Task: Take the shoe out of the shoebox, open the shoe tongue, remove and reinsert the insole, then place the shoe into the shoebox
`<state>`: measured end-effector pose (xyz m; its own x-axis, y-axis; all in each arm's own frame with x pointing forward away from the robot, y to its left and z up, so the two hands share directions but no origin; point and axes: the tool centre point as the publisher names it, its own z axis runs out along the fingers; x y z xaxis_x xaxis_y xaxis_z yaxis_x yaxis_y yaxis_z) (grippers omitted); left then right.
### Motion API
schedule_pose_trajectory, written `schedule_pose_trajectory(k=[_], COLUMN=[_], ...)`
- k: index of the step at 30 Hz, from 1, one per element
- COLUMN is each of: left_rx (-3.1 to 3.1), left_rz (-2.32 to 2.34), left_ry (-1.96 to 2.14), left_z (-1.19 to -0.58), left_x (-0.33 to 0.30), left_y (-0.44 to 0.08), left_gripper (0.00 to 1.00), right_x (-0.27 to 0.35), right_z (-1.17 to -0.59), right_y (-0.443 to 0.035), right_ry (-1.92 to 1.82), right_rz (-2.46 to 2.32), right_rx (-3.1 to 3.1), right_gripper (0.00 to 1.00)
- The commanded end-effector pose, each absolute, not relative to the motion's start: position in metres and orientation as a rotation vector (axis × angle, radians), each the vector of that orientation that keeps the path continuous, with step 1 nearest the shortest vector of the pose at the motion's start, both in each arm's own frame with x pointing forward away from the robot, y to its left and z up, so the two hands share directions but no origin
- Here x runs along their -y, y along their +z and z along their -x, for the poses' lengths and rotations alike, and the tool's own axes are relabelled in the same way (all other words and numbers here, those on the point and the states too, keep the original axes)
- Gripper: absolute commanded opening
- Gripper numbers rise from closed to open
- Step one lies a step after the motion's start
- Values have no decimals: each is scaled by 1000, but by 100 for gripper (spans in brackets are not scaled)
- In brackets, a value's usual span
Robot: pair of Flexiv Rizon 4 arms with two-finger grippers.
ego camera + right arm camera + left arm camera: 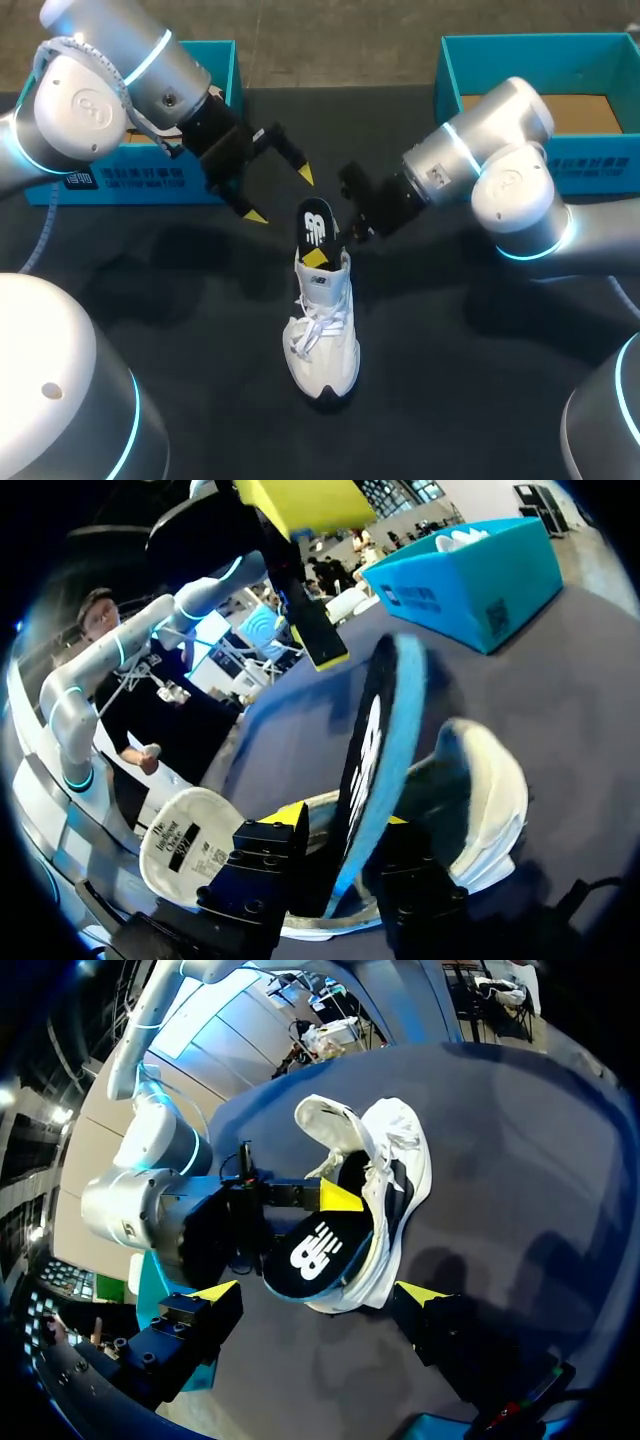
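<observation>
At the upper left of the head view stands a blue box, partly hidden by the left arm. The left gripper hangs just right of it, above the dark table. Its fingers are spread wide and hold nothing. In the left wrist view this gripper has its two yellow tips wide apart, with the insole and the heel end of the shoe ahead of it, not touched.

In the middle of the head view the white shoe stands on its sole, toe toward the lower edge. The black insole rises upright out of its heel opening.

From the right comes the right gripper, opening around the upright insole. The right wrist view shows it plainly: the gripper has a finger on each side of the insole, which is seen edge-on, with the shoe just beneath and beside. Ahead of it hang the left gripper's yellow tips, and beyond them the blue box.

A second blue box sits at the head view's upper right, behind the right arm.
</observation>
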<state>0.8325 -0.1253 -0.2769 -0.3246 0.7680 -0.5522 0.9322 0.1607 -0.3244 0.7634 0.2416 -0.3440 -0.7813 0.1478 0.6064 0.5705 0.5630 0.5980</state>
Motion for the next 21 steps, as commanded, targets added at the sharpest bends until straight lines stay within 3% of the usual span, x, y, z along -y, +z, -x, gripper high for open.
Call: schedule_pose_trajectory(k=[1,10,12,13,21], left_rx=[-2181,-2186,-2188,-2189,-2187], left_rz=[-1644,-1633,-1633,-1632,-1631], left_ry=[-912,-903,-900,-899,-893], left_z=[-832,-829,-828,-828,-827], left_x=[125,124,124,124,126], left_y=[-277,-275,-275,-275,-273], left_gripper=[100,100,100,100,100], right_x=[-240,-235,-234,-233,-235], right_z=[-769,-782,-783,-783,-767], right_y=[-336,-342,-344,-345,-351], right_ry=[-1121,-1112,-1107,-1116,-1108], right_rz=[567,555,557,560,547], right_rx=[2318,2320,2312,2304,2261], right_gripper=[31,19,9,0,0])
